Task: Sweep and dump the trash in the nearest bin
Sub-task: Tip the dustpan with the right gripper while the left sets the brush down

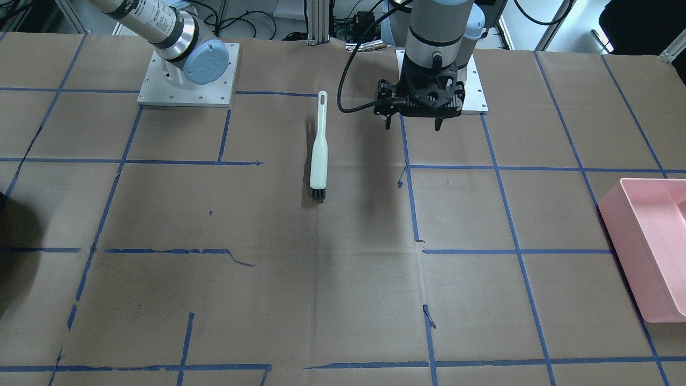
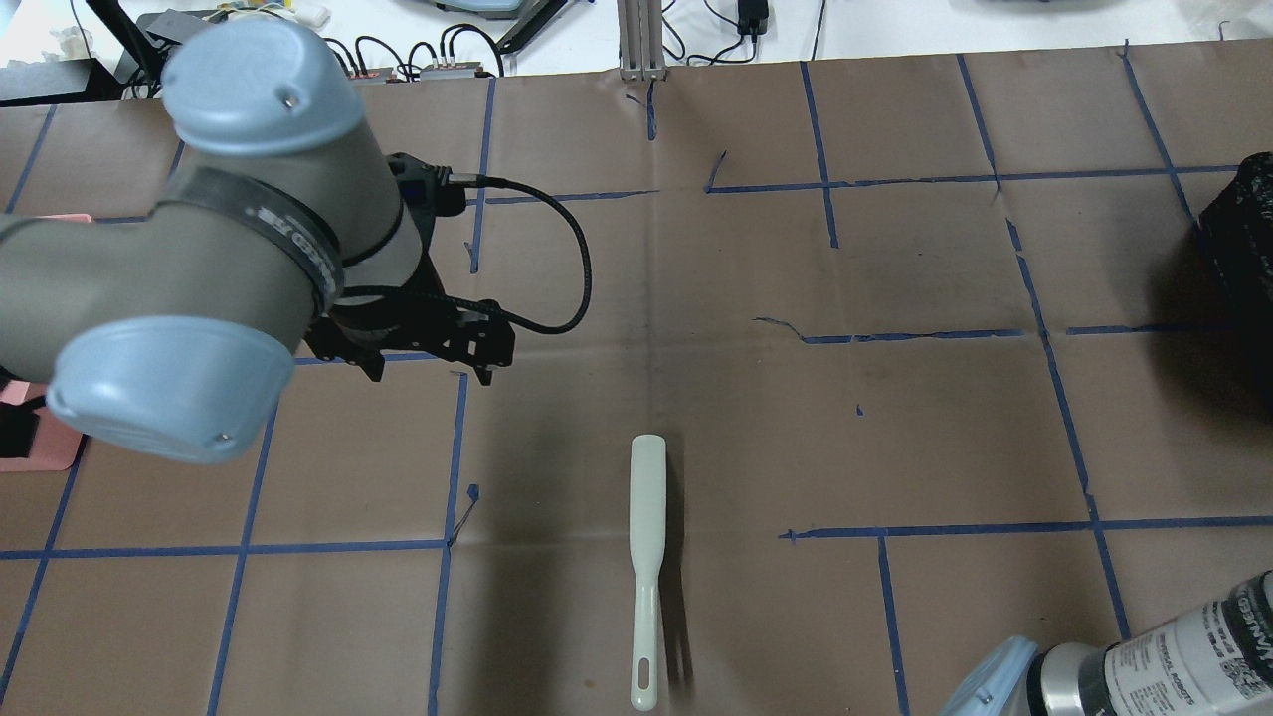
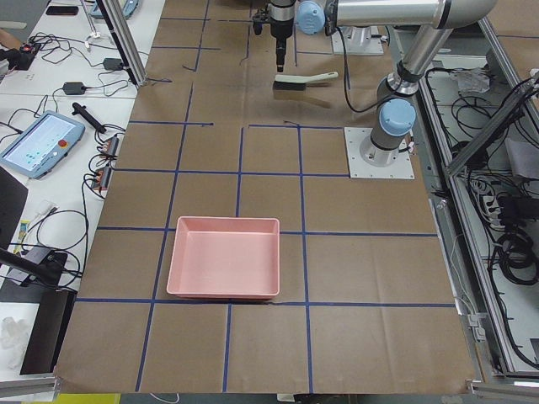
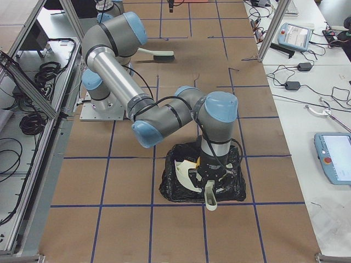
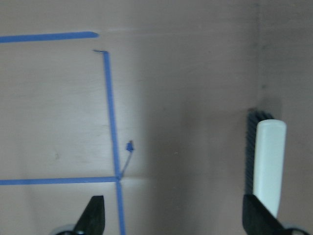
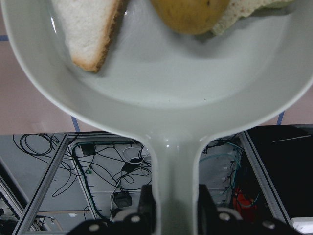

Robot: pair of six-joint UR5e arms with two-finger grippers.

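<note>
My right gripper (image 6: pixel 176 211) is shut on the handle of a white dustpan (image 6: pixel 176 98). The pan holds the trash: a white bread slice with crust (image 6: pixel 90 29), a yellow roundish lump (image 6: pixel 190 14) and a tan bread chunk (image 6: pixel 249 12). In the exterior right view the right gripper (image 4: pixel 211 183) holds the dustpan (image 4: pixel 184 167) over the black bin (image 4: pixel 170 192). My left gripper (image 2: pixel 433 373) is open and empty, hovering above the table beside the white brush (image 2: pixel 646 567). The left wrist view shows the left gripper (image 5: pixel 176 220) open and the brush head (image 5: pixel 266 166) at the right.
A pink bin (image 1: pixel 651 246) stands at the table's end on my left side, also in the exterior left view (image 3: pixel 223 257). The black bin (image 2: pixel 1238 239) shows at the overhead view's right edge. Blue tape lines cross the brown table cover.
</note>
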